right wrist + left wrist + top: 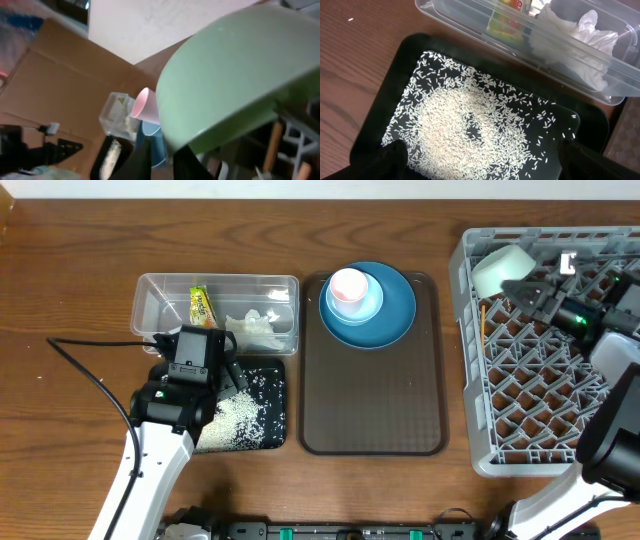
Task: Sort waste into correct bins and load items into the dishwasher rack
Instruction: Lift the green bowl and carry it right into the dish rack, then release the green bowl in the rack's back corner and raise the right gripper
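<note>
Left gripper: my left gripper (482, 160) hangs spread wide and empty over the black tray (385, 80), at the near left of the tabletop (80, 280).
Right gripper: my right gripper (525, 288) is at the rim of the mint-green bowl (500, 268). I cannot tell whether it grips the rim or has let go.
Mint-green bowl: it sits tilted in the far left corner of the dishwasher rack (530, 410), on the right of the scene.
Waste: the snack wrapper (200, 305) and the tissue (575, 40) lie in the clear container (160, 295), just beyond the black tray. The rice grains (470, 135) are heaped in the black tray. I see almost nothing loose on the tabletop, so I judge the sorting done.
Chopsticks: the wooden chopsticks (483, 325) seem to lie by the rack's left wall, just nearer than the bowl.
Left to load: the dark blue plate (395, 315), the light blue bowl (372, 302) on it and the pink cup (347, 285) inside that bowl. All three are stacked at the far end of the brown serving tray (370, 400), in the middle.
Progress: roughly past halfway by my reckoning, with three dishes still to go into the rack.
</note>
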Motion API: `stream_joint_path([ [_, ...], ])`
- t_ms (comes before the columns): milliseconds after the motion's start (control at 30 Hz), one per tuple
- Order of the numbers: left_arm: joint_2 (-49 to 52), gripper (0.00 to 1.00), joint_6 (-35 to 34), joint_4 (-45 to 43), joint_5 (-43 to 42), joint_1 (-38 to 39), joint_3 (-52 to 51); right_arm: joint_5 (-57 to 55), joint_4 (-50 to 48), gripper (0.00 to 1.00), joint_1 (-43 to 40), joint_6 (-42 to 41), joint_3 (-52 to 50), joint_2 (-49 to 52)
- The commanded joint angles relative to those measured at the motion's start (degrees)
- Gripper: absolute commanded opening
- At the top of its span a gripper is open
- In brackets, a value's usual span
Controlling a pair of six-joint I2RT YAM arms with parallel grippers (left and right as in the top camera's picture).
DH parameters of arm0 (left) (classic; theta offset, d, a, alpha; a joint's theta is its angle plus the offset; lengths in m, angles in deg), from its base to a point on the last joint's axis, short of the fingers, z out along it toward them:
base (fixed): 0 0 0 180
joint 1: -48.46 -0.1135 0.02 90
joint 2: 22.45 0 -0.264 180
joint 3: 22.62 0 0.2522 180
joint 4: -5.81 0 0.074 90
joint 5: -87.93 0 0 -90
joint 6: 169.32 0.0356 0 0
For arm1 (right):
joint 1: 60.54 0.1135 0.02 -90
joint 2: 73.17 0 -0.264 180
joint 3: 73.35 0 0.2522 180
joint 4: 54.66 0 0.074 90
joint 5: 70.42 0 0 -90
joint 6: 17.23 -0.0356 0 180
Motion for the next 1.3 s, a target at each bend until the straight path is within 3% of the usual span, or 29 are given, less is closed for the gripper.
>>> stream_joint_path([
  [0, 0.3, 0.98, 0.3, 0.1, 0.5, -0.3, 0.3, 4.3, 1.7, 0.17, -2.2, 0.1, 0.0, 0.7],
  [433, 0.3, 0.98, 0.3, 0.1, 0.5, -0.3, 0.3, 2.0, 17.5, 0.23, -8.8, 3.4, 0.0, 0.5],
  [600, 0.3, 0.98, 0.3, 0.1, 0.5, -0.3, 0.3, -8.6, 28.8, 0.21, -10.2, 9.8, 0.0, -2.4],
  [800, 0.3, 0.98, 0.3, 0.1, 0.5, -0.3, 0.3, -25.1, 34.6, 0.20, -9.1, 10.7, 0.0, -12.4],
  [1100, 0.3, 0.98, 0.3, 0.1, 0.5, -0.3, 0.3, -58.7, 36.8, 0.17, 5.1, 11.3, 0.0, -33.0],
  [1267, 0.3, 0.98, 0.3, 0.1, 0.5, -0.3, 0.3, -75.3, 35.3, 0.16, 18.0, 14.6, 0.0, -35.5],
])
